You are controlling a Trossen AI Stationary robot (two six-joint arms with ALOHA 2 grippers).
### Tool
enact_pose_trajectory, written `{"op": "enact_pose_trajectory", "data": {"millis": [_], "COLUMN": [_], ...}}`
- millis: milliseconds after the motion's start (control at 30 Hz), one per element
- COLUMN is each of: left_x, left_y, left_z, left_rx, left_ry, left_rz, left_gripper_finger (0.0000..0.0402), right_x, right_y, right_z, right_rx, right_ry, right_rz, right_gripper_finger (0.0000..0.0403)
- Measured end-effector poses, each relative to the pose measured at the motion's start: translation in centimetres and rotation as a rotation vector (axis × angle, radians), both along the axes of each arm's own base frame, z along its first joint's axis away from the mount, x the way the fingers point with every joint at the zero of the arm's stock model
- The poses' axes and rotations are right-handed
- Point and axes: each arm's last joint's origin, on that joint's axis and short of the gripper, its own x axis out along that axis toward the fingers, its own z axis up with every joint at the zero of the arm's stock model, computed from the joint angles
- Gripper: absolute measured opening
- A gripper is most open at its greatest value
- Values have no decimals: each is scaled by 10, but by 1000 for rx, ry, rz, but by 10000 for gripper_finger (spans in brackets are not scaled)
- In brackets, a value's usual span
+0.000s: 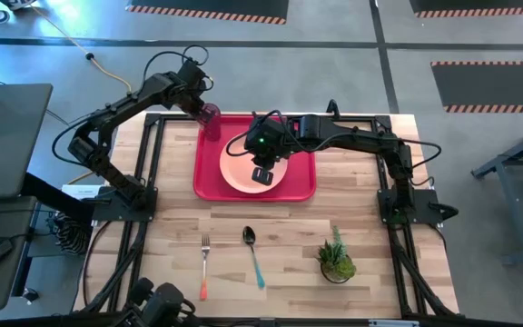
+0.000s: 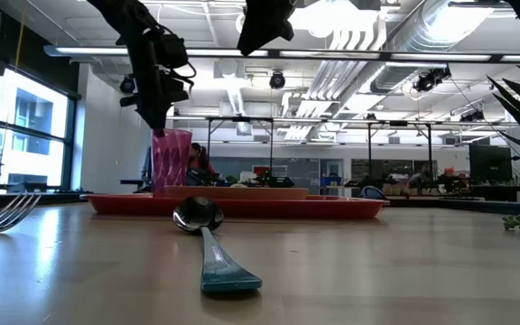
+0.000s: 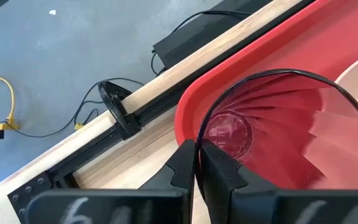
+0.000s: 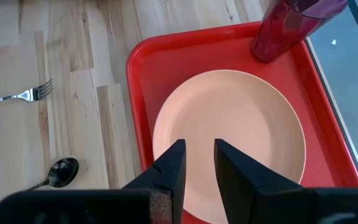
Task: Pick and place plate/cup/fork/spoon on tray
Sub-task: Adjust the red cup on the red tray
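The red tray (image 1: pixel 209 182) lies at the table's far middle. The salmon-pink plate (image 1: pixel 239 168) lies flat in it. The red-pink cup (image 1: pixel 211 120) stands upright in the tray's far left corner, and it also shows in the low view (image 2: pixel 171 162). My left gripper (image 1: pixel 204 102) is shut on the cup from above. My right gripper (image 1: pixel 263 174) hovers open and empty over the plate (image 4: pixel 229 118). The fork (image 1: pixel 204 263) and the teal-handled spoon (image 1: pixel 253 256) lie flat on the wood near the front. My left gripper pinches the cup's wall at its rim (image 3: pixel 197 134), on the side toward the tray's far left corner. One finger (image 3: pixel 224 174) is inside the cup and one (image 3: pixel 182 167) is outside. The fingers come from above, pointing down. The cup is upright, its base on the tray (image 2: pixel 242 206).
A small potted plant (image 1: pixel 336 260) stands at the front right. Bare wood lies between the tray and the cutlery. A black frame rail (image 3: pixel 120 112) runs along the table's far edge beside the tray. A cable (image 1: pixel 107 68) lies on the floor beyond.
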Motion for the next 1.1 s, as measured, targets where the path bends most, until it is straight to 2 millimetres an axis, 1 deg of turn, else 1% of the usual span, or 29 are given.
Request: {"op": "enact_pose_trajectory", "data": {"millis": [167, 800, 1100], "left_x": [0, 0, -1], "left_y": [0, 0, 0], "left_z": [0, 0, 0], "left_rx": [-3, -5, 11], "left_ry": [1, 0, 22], "left_rz": [0, -2, 12], "left_gripper_finger": [23, 94, 102], "right_x": [0, 0, 0], "right_y": [0, 0, 0], "right_z": [0, 0, 0], "right_rx": [0, 0, 0], "right_ry": [0, 0, 0], "right_rz": [0, 0, 0], "right_gripper_finger": [75, 75, 75]}}
